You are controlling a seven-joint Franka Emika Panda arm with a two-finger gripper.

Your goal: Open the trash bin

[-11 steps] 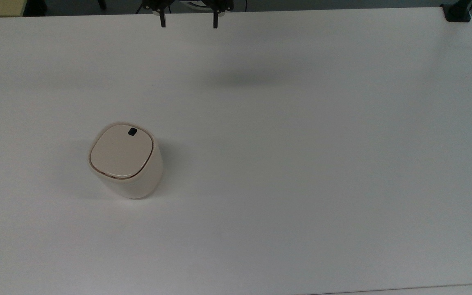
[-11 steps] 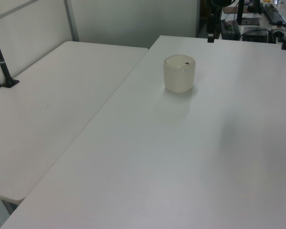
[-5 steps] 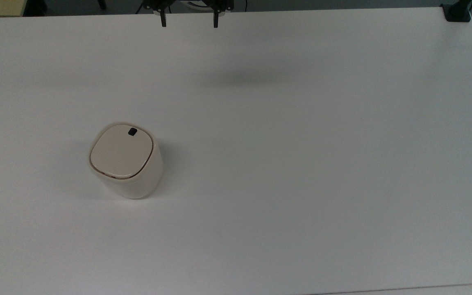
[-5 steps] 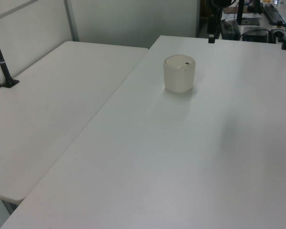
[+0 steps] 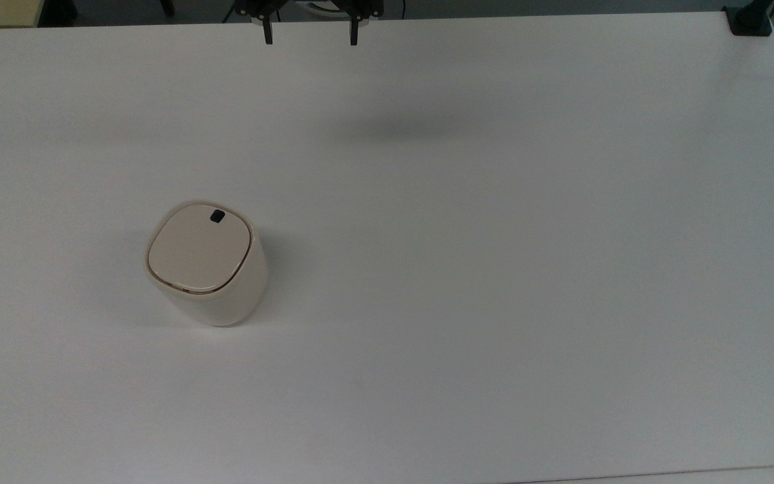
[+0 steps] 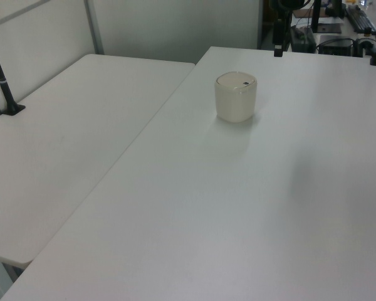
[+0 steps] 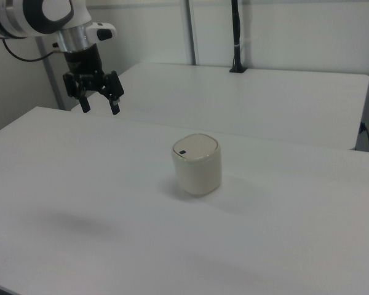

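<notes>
The cream trash bin stands upright on the white table, lid flat and closed, with a small black button near the lid's far edge. It also appears in the left view as the bin and in the right view as the bin. My gripper hangs open at the table's far edge in the top view, high above the surface and well away from the bin. In the right view the gripper is up and to the left of the bin, holding nothing.
A second white table adjoins on the left view's left, with a black pole clamp on it. A black clamp sits at the top view's upper right corner. The gripper's shadow falls on the table.
</notes>
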